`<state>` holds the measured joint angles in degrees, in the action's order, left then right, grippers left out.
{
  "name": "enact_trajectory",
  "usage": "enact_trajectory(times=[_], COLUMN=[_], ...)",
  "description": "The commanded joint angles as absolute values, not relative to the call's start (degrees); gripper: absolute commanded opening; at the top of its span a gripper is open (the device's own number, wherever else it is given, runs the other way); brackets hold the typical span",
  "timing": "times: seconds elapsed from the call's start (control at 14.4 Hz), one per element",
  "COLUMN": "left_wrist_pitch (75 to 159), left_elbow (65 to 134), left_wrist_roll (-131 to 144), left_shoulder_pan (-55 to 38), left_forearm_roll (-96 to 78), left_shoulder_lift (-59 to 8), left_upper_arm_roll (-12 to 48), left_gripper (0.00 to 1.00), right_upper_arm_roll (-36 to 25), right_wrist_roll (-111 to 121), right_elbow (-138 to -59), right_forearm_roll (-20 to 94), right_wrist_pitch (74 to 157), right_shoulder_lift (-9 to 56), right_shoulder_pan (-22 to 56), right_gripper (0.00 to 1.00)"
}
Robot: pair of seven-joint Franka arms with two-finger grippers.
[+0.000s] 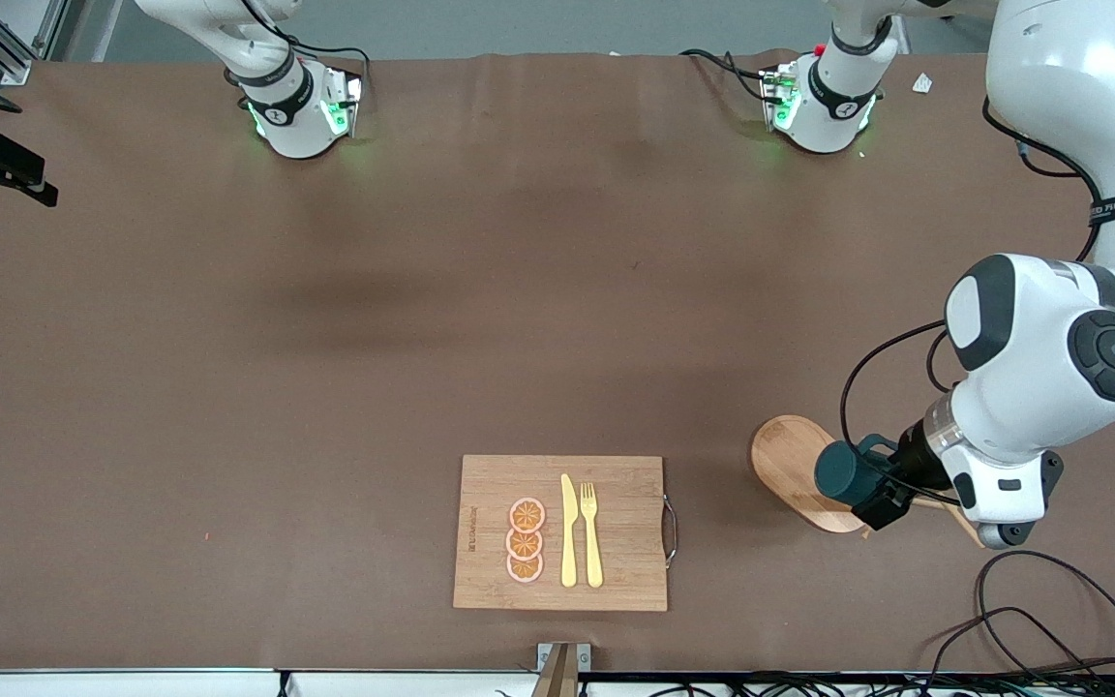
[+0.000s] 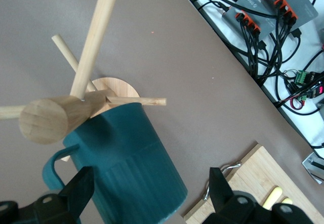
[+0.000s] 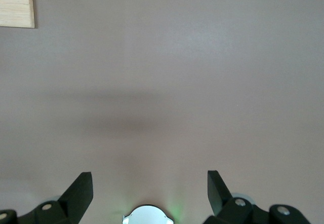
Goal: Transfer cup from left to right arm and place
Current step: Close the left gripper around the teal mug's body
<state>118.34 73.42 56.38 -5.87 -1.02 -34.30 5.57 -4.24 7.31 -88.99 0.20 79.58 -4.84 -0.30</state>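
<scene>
The dark teal ribbed cup (image 1: 846, 471) hangs on its side on a wooden mug tree whose oval base (image 1: 788, 463) lies at the left arm's end of the table. In the left wrist view the cup (image 2: 126, 153) sits under the tree's thick post (image 2: 48, 117) and pegs (image 2: 96, 36), with its handle (image 2: 50, 168) to one side. My left gripper (image 1: 882, 481) is open, its fingers (image 2: 81, 186) on either side of the cup's body with a gap showing. My right gripper (image 3: 149, 181) is open and empty over bare table above its own base (image 3: 147, 216).
A wooden cutting board (image 1: 616, 484) near the table's front edge carries a yellow knife (image 1: 568, 530), a fork (image 1: 591, 532) and three orange slices (image 1: 526, 540). It has a metal handle (image 1: 671, 530) toward the mug tree. Cables (image 1: 1032, 620) lie by the front edge.
</scene>
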Motion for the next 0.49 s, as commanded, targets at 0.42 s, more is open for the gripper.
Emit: enact_trajectory(times=[0.42], left_wrist_pitch=[117.5], left_elbow=[72.4], left_wrist_roll=[58.1], left_shoulder_pan=[-5.3], left_forearm_roll=[-6.4], left_shoulder_lift=[-36.5], left_upper_arm_roll=[4.7], left_gripper=[1.00], right_upper_arm_roll=[-3.6], right_wrist_roll=[7.4], right_elbow=[-89.7], right_forearm_roll=[-0.1], right_wrist_pitch=[79.3], right_shoulder_lift=[-6.2], right_shoulder_pan=[-1.1], right_gripper=[1.00])
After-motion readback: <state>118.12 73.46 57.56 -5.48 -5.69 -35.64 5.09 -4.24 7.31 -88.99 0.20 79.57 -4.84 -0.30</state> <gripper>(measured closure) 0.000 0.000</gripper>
